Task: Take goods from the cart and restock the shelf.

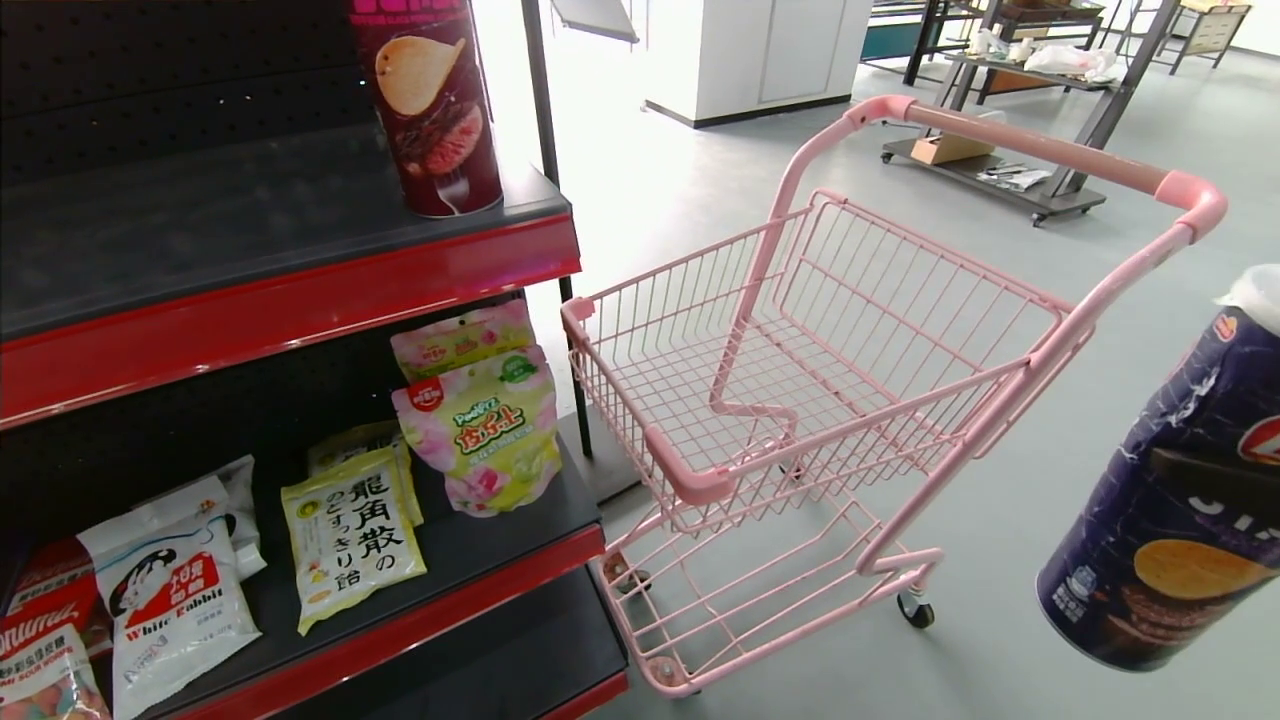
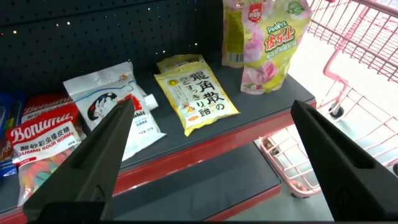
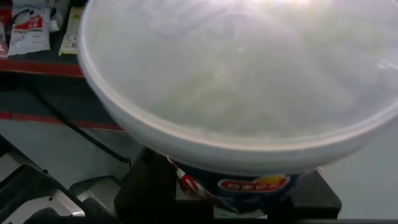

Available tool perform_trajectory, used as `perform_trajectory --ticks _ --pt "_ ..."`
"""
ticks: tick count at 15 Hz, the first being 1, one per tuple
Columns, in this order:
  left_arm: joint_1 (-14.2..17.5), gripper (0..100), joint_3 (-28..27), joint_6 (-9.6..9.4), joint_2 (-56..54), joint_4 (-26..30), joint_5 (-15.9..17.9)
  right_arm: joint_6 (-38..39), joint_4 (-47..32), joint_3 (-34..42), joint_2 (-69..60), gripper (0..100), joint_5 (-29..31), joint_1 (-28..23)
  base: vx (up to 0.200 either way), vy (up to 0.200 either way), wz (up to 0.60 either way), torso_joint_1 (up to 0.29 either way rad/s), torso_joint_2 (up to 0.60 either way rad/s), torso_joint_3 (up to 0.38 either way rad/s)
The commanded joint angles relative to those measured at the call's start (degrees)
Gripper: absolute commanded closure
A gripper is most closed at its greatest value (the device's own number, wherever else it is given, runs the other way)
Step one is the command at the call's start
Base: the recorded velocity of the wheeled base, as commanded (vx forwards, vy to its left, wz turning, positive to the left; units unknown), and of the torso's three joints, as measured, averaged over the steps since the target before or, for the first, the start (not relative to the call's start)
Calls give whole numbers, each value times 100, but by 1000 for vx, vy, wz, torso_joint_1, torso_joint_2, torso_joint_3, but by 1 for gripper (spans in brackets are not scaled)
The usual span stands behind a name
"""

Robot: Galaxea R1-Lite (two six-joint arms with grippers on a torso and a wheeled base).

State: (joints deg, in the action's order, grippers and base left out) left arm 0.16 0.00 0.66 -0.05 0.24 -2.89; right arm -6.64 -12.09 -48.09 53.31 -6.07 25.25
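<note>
While right end effector (image 3: 230, 190) clamps a glossy cylindrical can (image 1: 1170, 500), left end effector (image 2: 212, 107) splayed, pink wire cart (image 1: 690, 482).

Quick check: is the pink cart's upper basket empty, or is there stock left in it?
Empty. In the head view the basket shows only its bare wire floor, and the lower rack holds nothing either.

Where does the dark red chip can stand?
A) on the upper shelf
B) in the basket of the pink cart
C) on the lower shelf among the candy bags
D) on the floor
A: the dark red chip can stands upright on the upper shelf, at its end nearest the pink cart.
</note>
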Motion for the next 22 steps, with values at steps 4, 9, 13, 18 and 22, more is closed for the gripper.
perform_trajectory --ticks 4,9,13,18,22 --pt "2 0 0 4 5 2 -1 -4 5 125 -84 100 1 -11 0 0 0 10 -79 -65" --pt "2 0 0 4 5 2 -1 -12 23 72 136 100 -254 15 0 0 0 95 -425 -328" --pt "2 0 0 4 5 2 -1 -12 752 -25 786 100 -641 15 0 0 0 141 -506 -367" --pt "2 0 0 4 5 2 -1 -12 1095 -368 1489 100 -852 15 0 0 0 185 -550 -375" --pt "2 0 0 4 5 2 -1 -12 1095 -376 1595 100 -993 15 0 0 0 220 -608 -382"
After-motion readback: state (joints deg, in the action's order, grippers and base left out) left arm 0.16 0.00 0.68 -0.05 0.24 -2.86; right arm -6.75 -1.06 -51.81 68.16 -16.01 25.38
